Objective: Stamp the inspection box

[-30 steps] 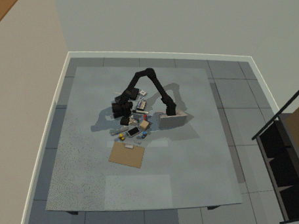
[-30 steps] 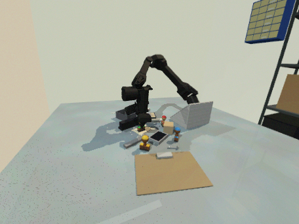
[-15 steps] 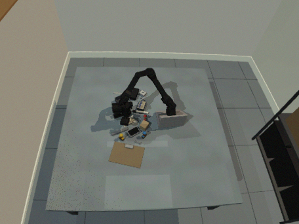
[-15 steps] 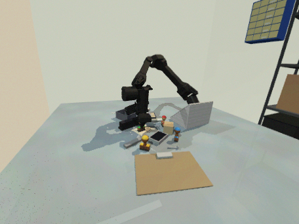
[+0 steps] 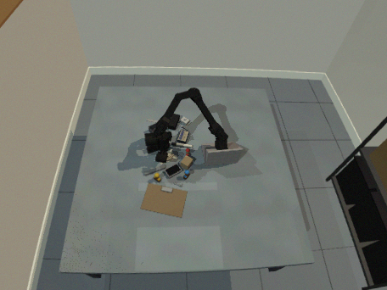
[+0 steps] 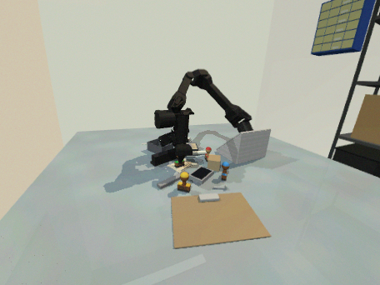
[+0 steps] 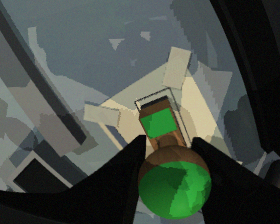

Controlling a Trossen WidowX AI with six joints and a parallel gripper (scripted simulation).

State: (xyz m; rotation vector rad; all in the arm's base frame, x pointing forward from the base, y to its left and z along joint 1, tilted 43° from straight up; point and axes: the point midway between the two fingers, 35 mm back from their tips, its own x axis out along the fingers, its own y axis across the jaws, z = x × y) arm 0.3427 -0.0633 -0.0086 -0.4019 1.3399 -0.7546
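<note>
Two fingertips of your gripper (image 5: pixel 161 158) (image 6: pixel 180 157) (image 7: pixel 169 142) had closed on the green-knobbed stamp (image 6: pixel 179 163) (image 7: pixel 175 187), presumably the PASS one, with its knob toward the wrist camera and its foot over the card (image 5: pixel 171 156) (image 6: pixel 190 164) (image 7: pixel 202 105). That foot lay largely within the dark outline of the inspection box (image 7: pixel 181 117) in the wrist view, though you could not tell whether it touched the paper. The print looked like the step in hand, provided you had inked the face at the pad (image 5: pixel 173 170) (image 6: pixel 202 173) (image 7: pixel 37 177); the views did not show the ink. You needed the foot square to the outline, then a straight, even press, a short pause and a straight lift; any sideways drag or second touch could have smeared or doubled the mark. A weak squeeze risked letting the stamp rock under load. Your arm (image 5: pixel 204 108) (image 6: pixel 218 93) rose from its base near the grey slanted panel (image 5: pixel 225 155) (image 6: pixel 255 145) to a high elbow, then folded down over the card, with the wrist low among the crowded things, so a vertical retreat seemed safest before you carried the stamp to the bench.
</note>
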